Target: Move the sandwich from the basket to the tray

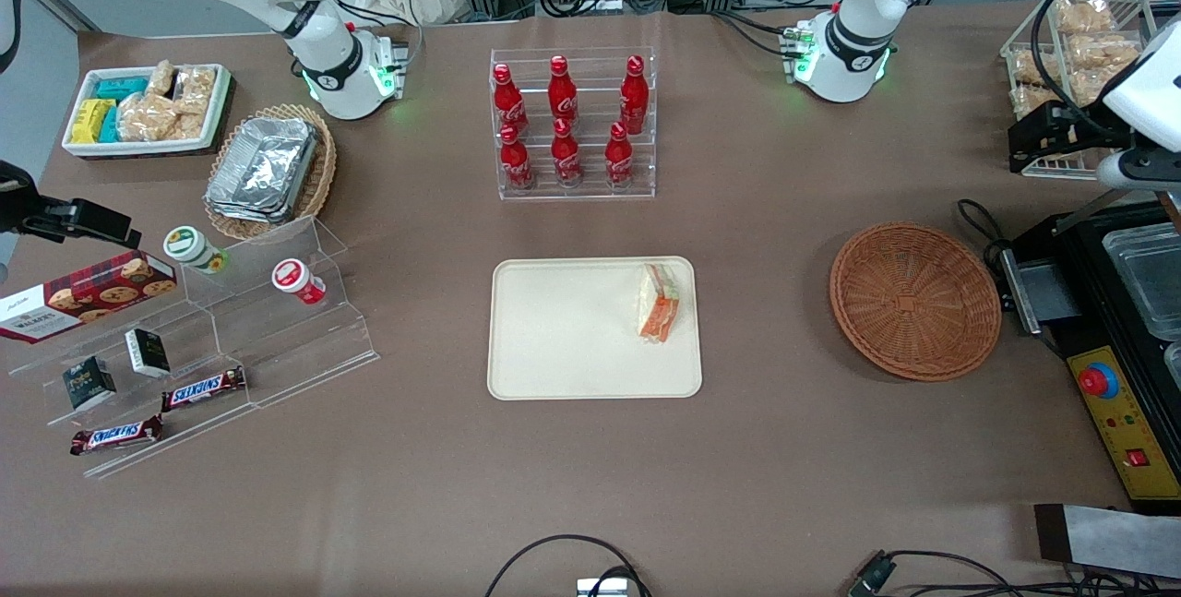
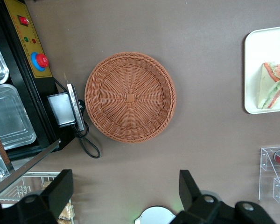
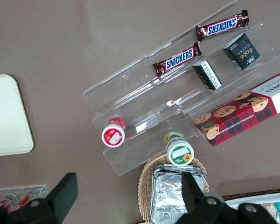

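Observation:
The sandwich (image 1: 658, 304) lies on the beige tray (image 1: 554, 339), on the part of the tray nearest the working arm's end. It also shows in the left wrist view (image 2: 272, 86) on the tray (image 2: 252, 70). The round brown wicker basket (image 1: 913, 300) is empty and sits between the tray and the working arm's end of the table; the left wrist view looks down on the basket (image 2: 129, 97). My left gripper (image 2: 125, 191) is open and empty, raised above the table, farther from the front camera than the basket (image 1: 1038, 143).
A black machine with a red button (image 1: 1098, 382) stands beside the basket. A wire rack of packets (image 1: 1075, 53) is near the gripper. A rack of red bottles (image 1: 567, 122), an acrylic snack shelf (image 1: 212, 339) and an oval basket of foil containers (image 1: 268, 171) are also here.

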Available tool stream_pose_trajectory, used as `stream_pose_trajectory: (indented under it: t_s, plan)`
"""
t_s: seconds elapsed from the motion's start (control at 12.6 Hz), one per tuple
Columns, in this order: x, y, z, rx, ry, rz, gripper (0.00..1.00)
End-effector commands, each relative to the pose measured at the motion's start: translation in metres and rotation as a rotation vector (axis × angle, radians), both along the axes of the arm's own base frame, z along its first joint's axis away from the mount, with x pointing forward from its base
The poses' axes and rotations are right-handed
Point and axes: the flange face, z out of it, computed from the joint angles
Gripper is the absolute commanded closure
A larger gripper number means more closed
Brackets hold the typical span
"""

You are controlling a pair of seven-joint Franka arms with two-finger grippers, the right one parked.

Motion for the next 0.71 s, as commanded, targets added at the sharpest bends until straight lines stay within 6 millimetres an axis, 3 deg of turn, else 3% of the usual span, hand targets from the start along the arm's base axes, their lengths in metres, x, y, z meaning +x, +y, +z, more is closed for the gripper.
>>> stream_pose_trajectory:
  t_s: [0.0,0.24,0.63]
  plan:
    - [-0.0150,0.0050,0.0087,-0.016,0.004,0.012,0.00]
    - [-0.0137,0.0054,0.0080,-0.025,-0.002,0.097,0.00]
    - [-0.0087,0.0051,0.0111,-0.030,-0.040,0.067,0.00]
